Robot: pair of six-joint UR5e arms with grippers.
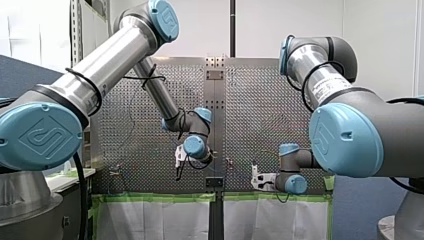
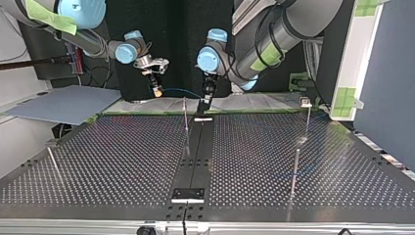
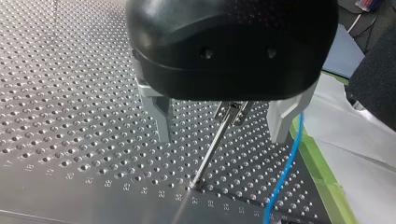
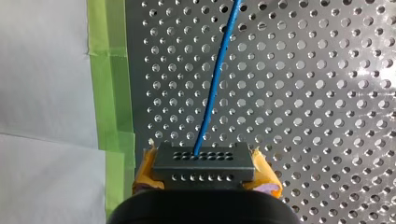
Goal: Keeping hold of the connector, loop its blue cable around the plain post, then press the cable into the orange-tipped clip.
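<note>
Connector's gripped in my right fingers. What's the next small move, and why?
Probably sweep my right gripper, shut on the connector, to carry the blue cable against the thin post: the cable runs outside the open fingers of my left gripper, apart from the post between them.

Your front view looks over the bench (image 1: 260, 125) toward 12 o'clock; top view faces back, sharing it; wrist views sit close.
</note>
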